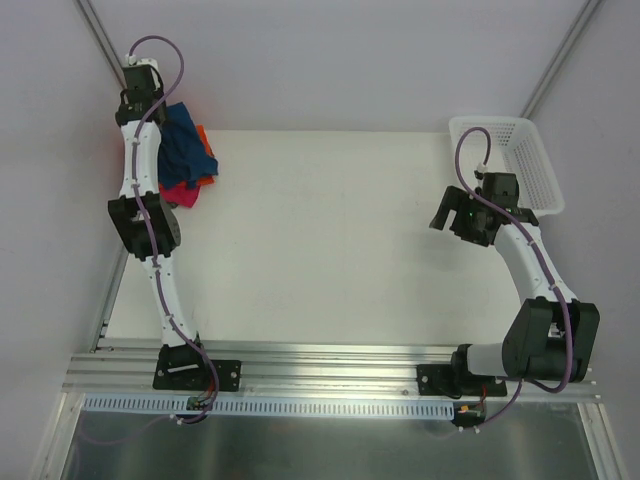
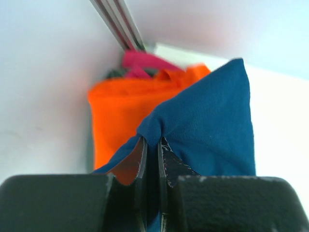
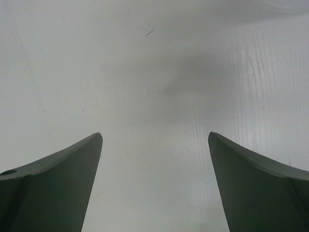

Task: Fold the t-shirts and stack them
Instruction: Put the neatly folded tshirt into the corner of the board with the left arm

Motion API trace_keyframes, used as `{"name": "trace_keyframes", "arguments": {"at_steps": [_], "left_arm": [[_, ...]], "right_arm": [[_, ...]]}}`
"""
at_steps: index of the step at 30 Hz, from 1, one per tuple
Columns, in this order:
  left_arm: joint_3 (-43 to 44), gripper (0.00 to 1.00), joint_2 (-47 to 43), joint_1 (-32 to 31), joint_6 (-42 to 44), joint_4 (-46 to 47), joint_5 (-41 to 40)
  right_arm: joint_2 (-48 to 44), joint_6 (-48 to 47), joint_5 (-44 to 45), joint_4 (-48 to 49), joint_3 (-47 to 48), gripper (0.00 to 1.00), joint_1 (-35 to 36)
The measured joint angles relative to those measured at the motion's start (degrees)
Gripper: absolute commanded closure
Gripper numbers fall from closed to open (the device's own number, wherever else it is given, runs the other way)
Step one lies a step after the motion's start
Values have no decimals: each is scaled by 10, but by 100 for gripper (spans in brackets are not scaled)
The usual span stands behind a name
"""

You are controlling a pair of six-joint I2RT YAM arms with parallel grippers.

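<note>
Left hand (image 2: 153, 145) is pressed together, pinching a fold of the navy t-shirt (image 2: 207, 125) right at the fingertips. The cloth bunches into a peak at the pinch and drapes off to the right in the left wrist view. I can't tell whether the rest of it is lifted clear or resting on the pile.

From the top camera, all of this is at the far-left corner of the bench (image 1: 330, 260), with the left arm (image 1: 150, 240) reaching out along the left edge.

The pile in that corner:
- The navy t-shirt is on top, spread loosely rather than squared up.
- The orange t-shirt (image 2: 118, 111) is folded, under and behind the navy one and touching it.
- The pink t-shirt (image 2: 140, 60) is beyond the orange one in the wrist view. The top camera shows pink poking out at the near side of the pile too.
- There is a dark sliver between pink and orange, and I can't tell what it is.

Right hand (image 3: 154, 137) is spread wide with nothing between the fingers, only bare bench surface under it. In the top view it hovers near the right edge of the bench, just beside the white lattice basket (image 1: 530, 160) at the far-right corner, well apart from the pile.
</note>
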Motion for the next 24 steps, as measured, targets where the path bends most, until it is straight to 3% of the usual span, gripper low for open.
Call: {"name": "trace_keyframes", "arguments": {"at_steps": [9,10,12,14,15,17,24], "left_arm": [[16,100,28,24,30,63,-55],[16,95,36,27,34,65,-58],[15,39,49,31,39,69,-68],[7,21,58,35,37,75,-103],[0,8,60,35,35,80,-123],[-14,1,60,35,31,83,-156],[-29,1,60,10,23,82,-218]], "right_arm": [[1,-16,5,-14,6,3,4],[1,-18,5,-16,8,3,4],[2,-21,6,-16,11,3,6],[3,-23,7,-16,12,3,8],[5,-24,7,-17,13,3,10],[6,-25,7,-18,13,3,12],[8,-24,7,-17,13,3,14]]}}
